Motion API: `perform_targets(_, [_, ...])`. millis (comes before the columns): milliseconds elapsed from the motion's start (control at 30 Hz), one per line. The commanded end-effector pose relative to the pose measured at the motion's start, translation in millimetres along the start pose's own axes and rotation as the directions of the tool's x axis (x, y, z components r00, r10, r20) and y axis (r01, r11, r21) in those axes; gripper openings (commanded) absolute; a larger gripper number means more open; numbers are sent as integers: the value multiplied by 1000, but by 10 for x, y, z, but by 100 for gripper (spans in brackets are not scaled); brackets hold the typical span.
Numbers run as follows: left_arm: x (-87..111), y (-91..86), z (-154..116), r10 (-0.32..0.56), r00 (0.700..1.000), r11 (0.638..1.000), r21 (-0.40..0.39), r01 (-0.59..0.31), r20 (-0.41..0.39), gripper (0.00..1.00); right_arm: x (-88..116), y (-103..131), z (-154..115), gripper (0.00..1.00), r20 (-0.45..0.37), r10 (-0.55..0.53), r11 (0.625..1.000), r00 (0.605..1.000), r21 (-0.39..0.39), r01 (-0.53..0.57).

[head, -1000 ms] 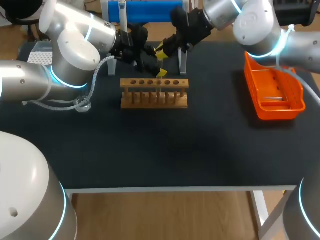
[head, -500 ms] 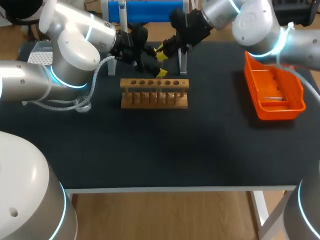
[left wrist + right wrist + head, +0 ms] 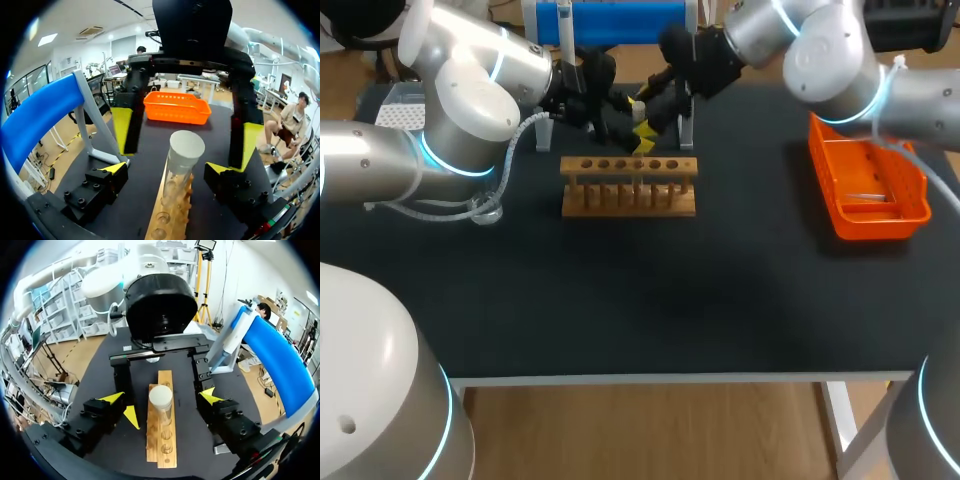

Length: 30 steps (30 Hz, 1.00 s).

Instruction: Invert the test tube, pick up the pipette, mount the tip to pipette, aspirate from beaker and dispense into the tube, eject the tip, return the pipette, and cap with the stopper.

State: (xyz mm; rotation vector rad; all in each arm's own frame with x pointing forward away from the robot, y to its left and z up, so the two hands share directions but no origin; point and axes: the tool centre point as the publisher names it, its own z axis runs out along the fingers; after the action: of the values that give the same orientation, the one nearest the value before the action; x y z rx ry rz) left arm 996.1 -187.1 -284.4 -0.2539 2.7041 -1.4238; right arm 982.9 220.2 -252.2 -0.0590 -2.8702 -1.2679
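1. Black table [image 3: 620, 300], lab setting. A wooden test tube rack [image 3: 629, 186] stands near the middle of the far edge, an orange basket [image 3: 868, 185] lies toward the right edge, and a blue stand [image 3: 610, 22] is at the far edge behind the rack.
2. The test tube [image 3: 184, 160] stands upright in a hole near the middle of the rack. Its top end shows as a pale disc; that is the stopper.
3. The left gripper [image 3: 166, 168] is spread, one finger on each side of the tube and neither touching the glass.
4. The right gripper [image 3: 161, 399] faces it from the opposite side, also spread around the same tube and clear of it.
5. Judgement: the work is on the tube's stopper. No pipette or stopper is in either gripper, and the right one has just let go of the stopper on the tube's top; this fits capping, but the pictures settle no more than that.
6. To do it well, only one gripper should pinch, since the two sets of fingers crowd the same spot.
7. Grip the stopper, centred and lightly.
8. Press straight down along the hole's axis, or the rack may tip or drag.
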Motion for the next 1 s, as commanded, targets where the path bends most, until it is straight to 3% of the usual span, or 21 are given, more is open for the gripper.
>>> perform_targets(33, [-7, -5, 2, -1, 1000, 1000, -3, 1, -1, 100, 15, 11, -64, 100, 5, -1, 1000, 1000, -5, 1])
perform_targets(733, [-7, -5, 2, -1, 1000, 1000, -3, 1, -1, 100, -13, 96, -164, 100, 20, -6, 999, 1000, -42, 7])
perform_targets(1000, [-7, -5, 2, -1, 1000, 1000, -3, 1, -1, 100, 9, 117, -237, 100, -33, -2, 985, 999, -175, -3])
